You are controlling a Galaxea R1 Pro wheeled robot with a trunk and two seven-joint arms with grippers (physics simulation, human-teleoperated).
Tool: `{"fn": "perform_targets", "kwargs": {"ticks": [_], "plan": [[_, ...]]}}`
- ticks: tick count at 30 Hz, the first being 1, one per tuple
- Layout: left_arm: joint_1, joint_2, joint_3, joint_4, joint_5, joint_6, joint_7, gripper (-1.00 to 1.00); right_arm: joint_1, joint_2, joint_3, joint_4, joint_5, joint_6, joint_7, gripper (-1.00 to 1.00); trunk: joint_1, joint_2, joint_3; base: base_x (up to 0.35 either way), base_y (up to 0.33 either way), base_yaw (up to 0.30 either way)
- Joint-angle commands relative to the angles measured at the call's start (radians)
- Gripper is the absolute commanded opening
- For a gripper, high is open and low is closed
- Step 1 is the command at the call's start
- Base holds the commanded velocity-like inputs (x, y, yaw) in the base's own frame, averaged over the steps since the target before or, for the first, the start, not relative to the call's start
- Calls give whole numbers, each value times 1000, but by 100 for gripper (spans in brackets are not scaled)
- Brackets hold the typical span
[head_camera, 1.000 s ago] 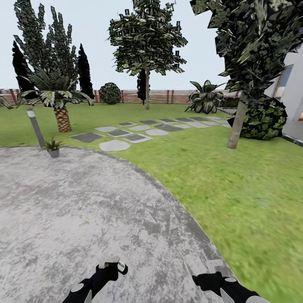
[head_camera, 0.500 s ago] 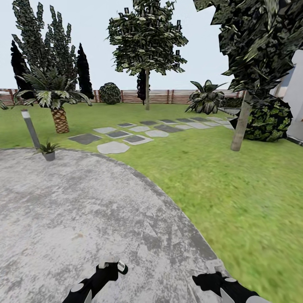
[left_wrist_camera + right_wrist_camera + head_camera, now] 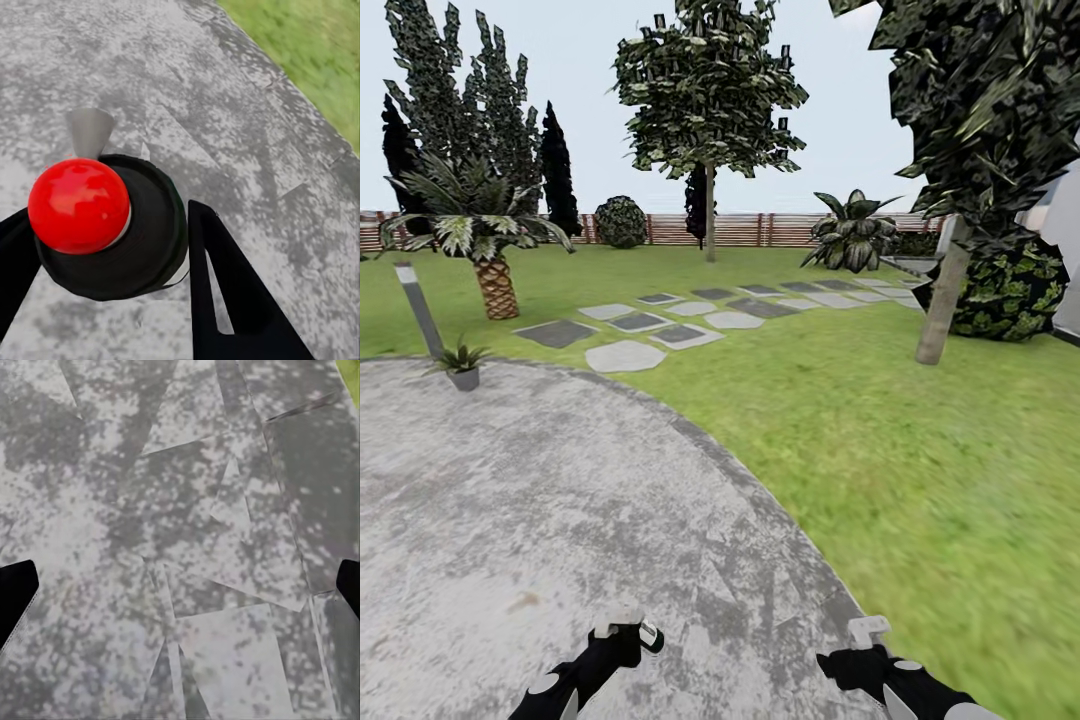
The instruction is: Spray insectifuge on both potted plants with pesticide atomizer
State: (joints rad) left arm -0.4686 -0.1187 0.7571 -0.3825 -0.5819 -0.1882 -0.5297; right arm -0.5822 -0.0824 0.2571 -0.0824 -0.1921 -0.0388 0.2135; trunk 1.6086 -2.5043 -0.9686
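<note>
Left gripper (image 3: 628, 634) clenched on the pesticide atomizer (image 3: 105, 225); right gripper (image 3: 857, 648) released; keep the bottle upright until a potted plant lies just ahead.

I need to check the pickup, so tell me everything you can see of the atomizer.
The atomizer is a small dark cylinder bottle with a glossy red ball top and a grey cone nozzle, a white stripe on its side. It looks like smooth plastic. It sits clamped between the black fingers of the left hand, held low over the grey stone patio.
</note>
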Motion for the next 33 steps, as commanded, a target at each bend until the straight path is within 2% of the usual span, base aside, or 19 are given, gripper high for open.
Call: {"fn": "perform_targets", "kwargs": {"ticks": [1, 20, 33], "plan": [[-1, -1, 8, -1, -10, -5, -4, -100, -1, 0, 8, 1, -10, -4, 3, 100, 0, 0, -1, 337, 0, 0], [-1, -1, 7, -3, -10, -5, -7, -100, -1, -2, -1, 1, -13, 0, 4, 100, 0, 0, -1, 337, 0, 4], [-1, -1, 7, -3, -10, -5, -7, -100, -1, -3, 1, 1, -12, 4, 4, 100, 0, 0, -1, 337, 0, 224]]}}
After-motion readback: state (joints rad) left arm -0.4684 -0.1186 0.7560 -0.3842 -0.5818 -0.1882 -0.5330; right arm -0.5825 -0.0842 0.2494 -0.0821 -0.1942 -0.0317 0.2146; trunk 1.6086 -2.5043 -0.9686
